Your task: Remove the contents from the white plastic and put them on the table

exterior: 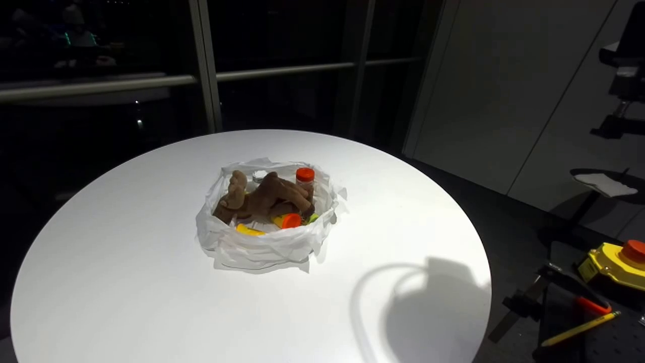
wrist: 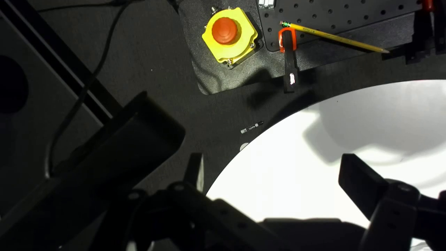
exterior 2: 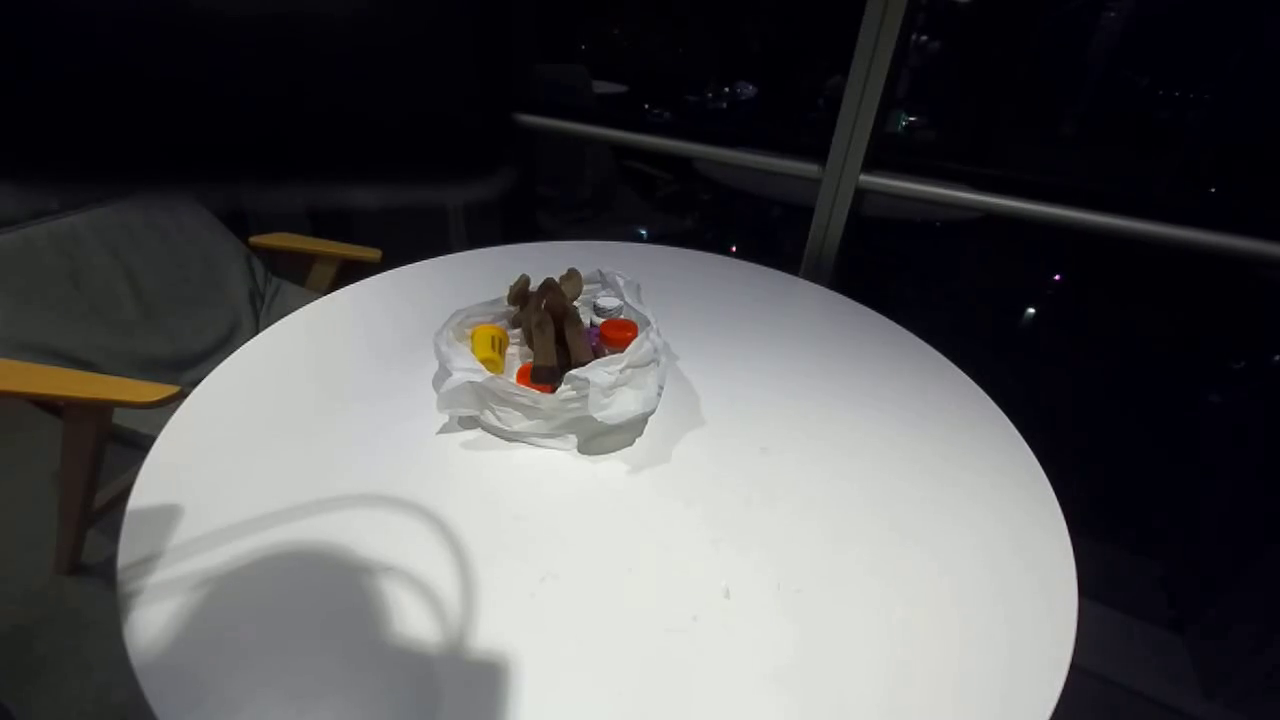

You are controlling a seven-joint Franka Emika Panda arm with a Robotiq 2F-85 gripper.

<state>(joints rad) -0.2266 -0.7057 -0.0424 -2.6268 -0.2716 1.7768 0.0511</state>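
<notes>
A crumpled white plastic bag [exterior: 262, 247] stands open on the round white table [exterior: 126, 262]; it also shows in an exterior view [exterior 2: 540, 425]. In it lie a brown plush toy [exterior: 267, 194], a red-lidded jar [exterior: 305, 175], a yellow container with an orange-red lid [exterior: 289, 221], another yellow container [exterior 2: 489, 347] and a small silver-white lidded item [exterior 2: 606, 308]. Bits of green [exterior: 313, 218] and purple [exterior 2: 594, 340] show between them. My gripper [wrist: 273, 167] is open and empty over the table's edge in the wrist view, away from the bag. Exterior view 1 shows the gripper at its right edge; exterior view 2 lacks the gripper.
A yellow box with a red button [wrist: 228, 55], a clamp [wrist: 289, 62] and a pencil [wrist: 334, 36] lie beside the table. A marker [wrist: 251, 127] is on the floor. A wooden-armed chair [exterior 2: 90, 385] stands near the table. The arm's shadow falls on the table.
</notes>
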